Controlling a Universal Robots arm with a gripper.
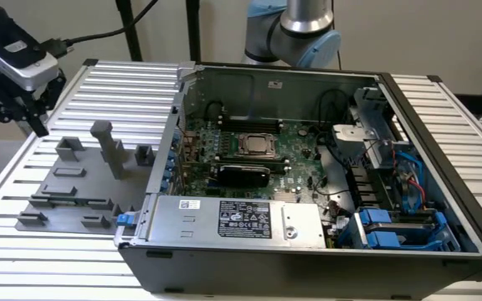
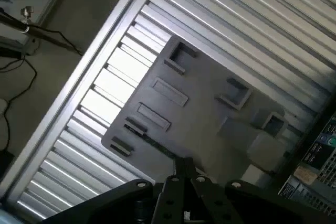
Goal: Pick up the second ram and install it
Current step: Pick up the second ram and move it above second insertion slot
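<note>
Jaws: seen in the exterior view at the exterior view's left, hanging above the ribbed metal surface [image 1: 132, 81], near the grey tray [image 1: 86, 186] and well apart from the open computer case [image 1: 308, 254]. In the wrist view the two fingers [image 2: 173, 195] meet at the tips. I judge them together, with nothing visibly between them.

Second ram [image 2: 155, 141]: a slim dark strip standing on edge along one border of the tray, between small holder blocks. I cannot confirm its colour or chips from here. My fingertips sit above that same border, near one end of the strip but not touching it.

Case: lying open, with the motherboard [image 1: 295, 160] exposed. The silver CPU [image 1: 258, 145] is seated at its centre. A labelled power supply [image 1: 233, 219] sits along the near wall.
</note>
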